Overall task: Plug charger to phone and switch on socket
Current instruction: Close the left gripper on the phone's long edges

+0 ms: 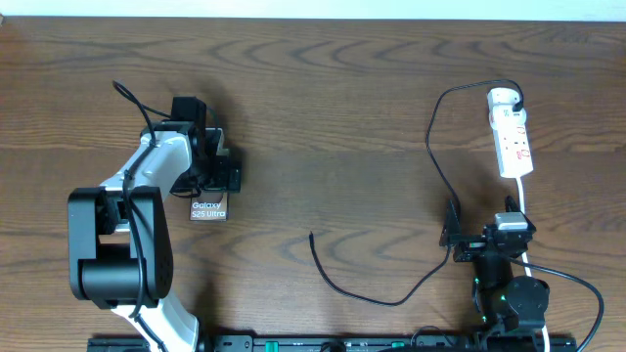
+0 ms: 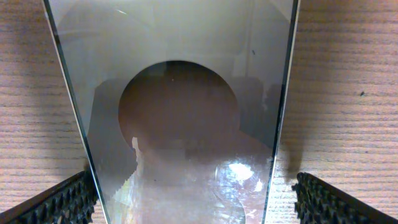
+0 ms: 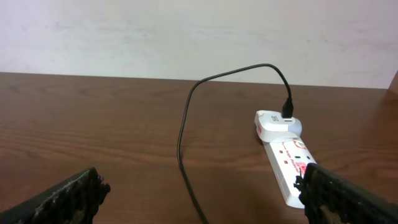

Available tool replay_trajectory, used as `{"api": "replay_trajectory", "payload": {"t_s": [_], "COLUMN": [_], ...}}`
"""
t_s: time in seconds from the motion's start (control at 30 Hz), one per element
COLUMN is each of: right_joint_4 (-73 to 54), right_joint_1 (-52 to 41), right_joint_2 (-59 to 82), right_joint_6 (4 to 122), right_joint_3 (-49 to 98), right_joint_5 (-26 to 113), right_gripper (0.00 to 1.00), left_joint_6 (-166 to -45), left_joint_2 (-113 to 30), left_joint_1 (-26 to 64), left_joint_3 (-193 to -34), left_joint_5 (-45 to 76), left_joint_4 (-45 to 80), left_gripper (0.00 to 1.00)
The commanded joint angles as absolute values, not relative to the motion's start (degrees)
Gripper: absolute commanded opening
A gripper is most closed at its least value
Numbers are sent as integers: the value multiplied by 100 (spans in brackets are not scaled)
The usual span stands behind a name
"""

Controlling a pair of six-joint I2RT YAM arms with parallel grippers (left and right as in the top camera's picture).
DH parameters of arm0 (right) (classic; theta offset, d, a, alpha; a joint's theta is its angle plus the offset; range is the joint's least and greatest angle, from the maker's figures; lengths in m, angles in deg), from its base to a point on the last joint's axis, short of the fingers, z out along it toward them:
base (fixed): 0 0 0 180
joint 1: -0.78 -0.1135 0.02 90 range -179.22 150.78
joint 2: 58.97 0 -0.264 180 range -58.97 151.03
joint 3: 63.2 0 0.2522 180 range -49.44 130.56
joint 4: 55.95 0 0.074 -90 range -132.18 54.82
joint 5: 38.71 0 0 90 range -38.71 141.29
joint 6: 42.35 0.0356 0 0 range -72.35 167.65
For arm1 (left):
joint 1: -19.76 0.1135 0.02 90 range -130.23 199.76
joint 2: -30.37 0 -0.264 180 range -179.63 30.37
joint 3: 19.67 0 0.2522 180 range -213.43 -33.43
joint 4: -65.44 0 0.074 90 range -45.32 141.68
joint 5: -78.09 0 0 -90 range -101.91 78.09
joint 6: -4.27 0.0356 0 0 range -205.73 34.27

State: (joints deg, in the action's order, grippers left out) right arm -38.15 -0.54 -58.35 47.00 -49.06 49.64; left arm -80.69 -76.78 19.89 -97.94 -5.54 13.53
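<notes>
The phone (image 1: 208, 208) lies flat at the left, its "Galaxy S25 Ultra" end showing below my left gripper (image 1: 217, 178). In the left wrist view its glossy face (image 2: 186, 112) fills the middle. My left gripper (image 2: 198, 200) is open, one finger (image 2: 62, 202) on each side of the phone, the left one right up against its edge. The charger cable (image 1: 432, 147) runs from a white adapter (image 3: 277, 124) on the socket (image 1: 514, 142) down to a free tip (image 1: 312, 235). My right gripper (image 1: 484, 233) is open just short of the socket (image 3: 289, 165), and the cable (image 3: 181, 143) passes below its fingers.
The socket's white cord (image 1: 523, 200) runs toward the right arm's base (image 1: 509, 293). The left arm's body (image 1: 122, 235) covers the front left. A pale wall (image 3: 186, 37) rises behind the table's far edge.
</notes>
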Motion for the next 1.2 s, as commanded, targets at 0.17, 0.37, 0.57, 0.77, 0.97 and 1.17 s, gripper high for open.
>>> {"api": "replay_trajectory", "payload": {"t_s": [0.17,0.37,0.57,0.77,0.97,1.17], "right_joint_4": [-3791,-3791,-3791,-3791,-3791,-3791], "right_joint_1": [-83,-83,-83,-83,-83,-83], "right_joint_2": [-5870,-5867,-5867,-5867,-5867,-5867], "right_joint_6": [4652,4652,4652,4652,4652,4652], "right_joint_3": [-4913,-4913,-4913,-4913,-4913,-4913], "right_joint_5": [4966,4966,4966,4966,4966,4966], "right_gripper": [99,99,99,99,99,99], "left_joint_6": [-7890,-7892,-7894,-7892,-7890,-7892], "left_joint_2": [-7713,-7713,-7713,-7713,-7713,-7713], "left_joint_1": [1980,1978,1978,1978,1978,1978], "left_joint_3": [-9676,-9674,-9663,-9641,-9586,-9578], "left_joint_5": [-879,-873,-851,-851,-851,-851], "left_joint_4": [1471,1471,1469,1471,1473,1473], "left_gripper": [99,99,99,99,99,99]}}
